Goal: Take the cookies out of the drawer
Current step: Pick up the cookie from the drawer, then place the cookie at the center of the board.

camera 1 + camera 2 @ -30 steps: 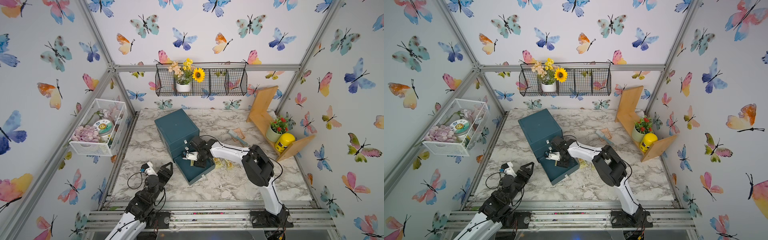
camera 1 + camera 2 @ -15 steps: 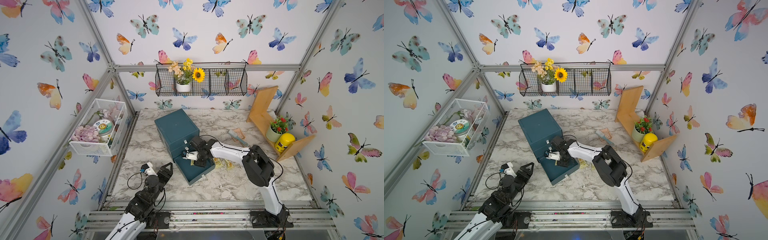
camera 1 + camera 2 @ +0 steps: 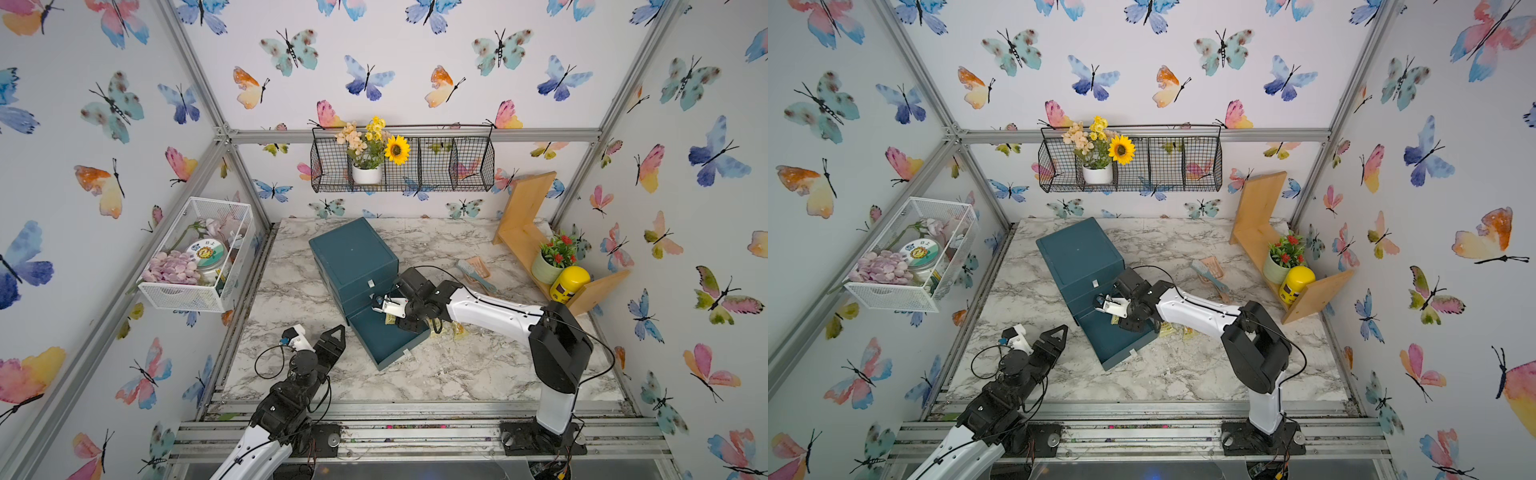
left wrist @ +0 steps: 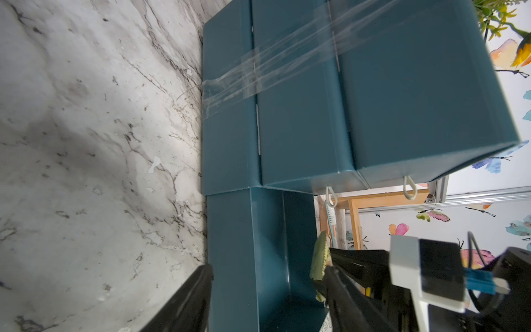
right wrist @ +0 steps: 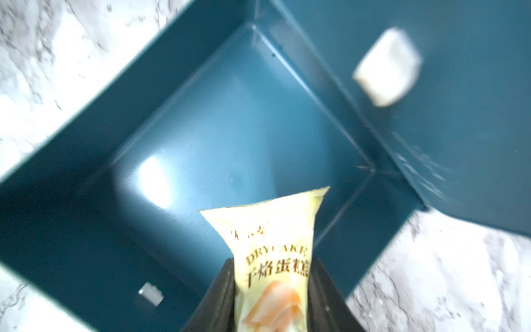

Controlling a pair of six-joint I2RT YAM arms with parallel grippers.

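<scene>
Cookie packet (image 5: 267, 230), pale yellow, sits pinched in your right gripper (image 5: 271, 261), likely light, crinkly, slippery, so grip its flat middle; left gripper (image 3: 332, 345) gapes empty.

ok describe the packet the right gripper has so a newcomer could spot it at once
On the marble table stands a teal cabinet whose bottom drawer is pulled out. Over that drawer the right gripper pinches a pale yellow packet printed DRYCAKE. Unlike the other packets lying on the marble beside the drawer, it alone sits between black fingers.
</scene>
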